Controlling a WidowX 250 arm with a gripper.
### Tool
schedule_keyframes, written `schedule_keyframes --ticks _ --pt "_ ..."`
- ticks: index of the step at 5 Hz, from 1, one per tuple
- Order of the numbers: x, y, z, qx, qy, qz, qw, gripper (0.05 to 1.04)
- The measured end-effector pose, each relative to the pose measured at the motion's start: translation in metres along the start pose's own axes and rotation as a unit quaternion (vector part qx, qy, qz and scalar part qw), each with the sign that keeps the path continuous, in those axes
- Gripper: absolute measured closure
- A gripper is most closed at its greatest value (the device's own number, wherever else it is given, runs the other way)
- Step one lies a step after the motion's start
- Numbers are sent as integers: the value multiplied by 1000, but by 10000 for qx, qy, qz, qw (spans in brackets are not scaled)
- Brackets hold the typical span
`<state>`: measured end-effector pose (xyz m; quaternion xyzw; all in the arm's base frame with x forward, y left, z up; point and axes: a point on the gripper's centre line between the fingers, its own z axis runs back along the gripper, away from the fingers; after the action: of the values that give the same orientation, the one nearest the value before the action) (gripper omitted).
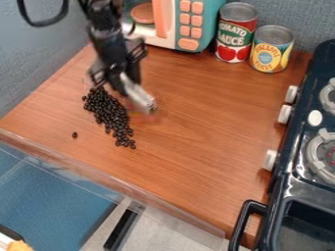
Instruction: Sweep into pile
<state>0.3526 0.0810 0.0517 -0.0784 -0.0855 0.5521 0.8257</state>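
Sweep looks mostly done: stray bean (74, 135) near the front-left edge of the counter (203, 147) needs gathering, black beans (111, 112) sit in a stretched heap on its left half, needs tightening, claw (119, 78) clamped on blurred silvery tool (138, 94) beside them.

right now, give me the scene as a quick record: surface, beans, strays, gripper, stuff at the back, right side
surface: brown wooden counter
beans: black beans in a long band, thinning toward the near end
strays: one bean apart, to the left of the band in the view
gripper: over the far end of the beans, black gripper
at the gripper: pale object, too blurred to name
back: toy microwave, red can, yellow can
right side: dark toy stove with white knobs
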Motion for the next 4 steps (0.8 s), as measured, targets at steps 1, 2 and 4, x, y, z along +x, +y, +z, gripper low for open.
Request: schedule_keyframes --ticks 1,2,4 --pt "-35 -38 8 -102 -94 -483 9987 714" --pt "-61 -66 20 -36 -322 -869 9957 714" --pt "-124 -99 -15 1012 -243 -2240 9690 714"
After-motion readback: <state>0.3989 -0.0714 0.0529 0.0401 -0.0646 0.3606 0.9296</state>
